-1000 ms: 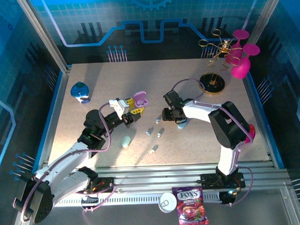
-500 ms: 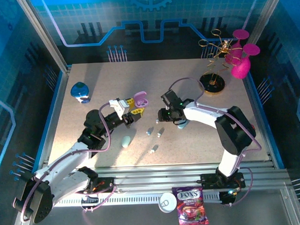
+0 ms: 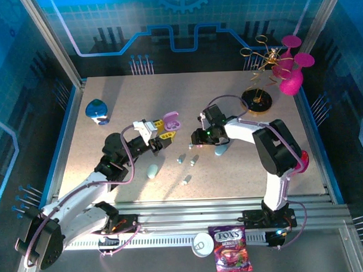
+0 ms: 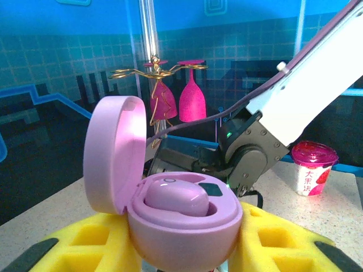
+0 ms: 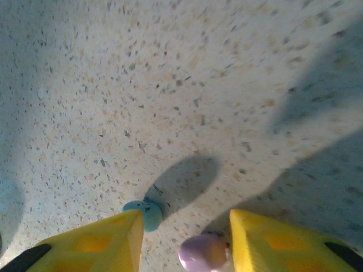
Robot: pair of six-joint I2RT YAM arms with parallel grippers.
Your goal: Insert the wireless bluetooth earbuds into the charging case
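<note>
A speckled beige tabletop (image 3: pixel 242 169) is carrying a round blue-lidded tub at its far left and an oval teal case (image 3: pixel 152 171) nearer the front. Small pale grey-blue earbuds (image 3: pixel 181 159) are lying scattered mid-table, and a black round stand base (image 3: pixel 256 102) is sitting far right.

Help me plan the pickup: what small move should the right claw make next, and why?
Probably close the right claw on the purple earbud: it lies between the open yellow fingers, close against one. A teal earbud sits at the other fingertip, so watch it isn't pinched too. The left claw holds the purple case open, ready.
</note>
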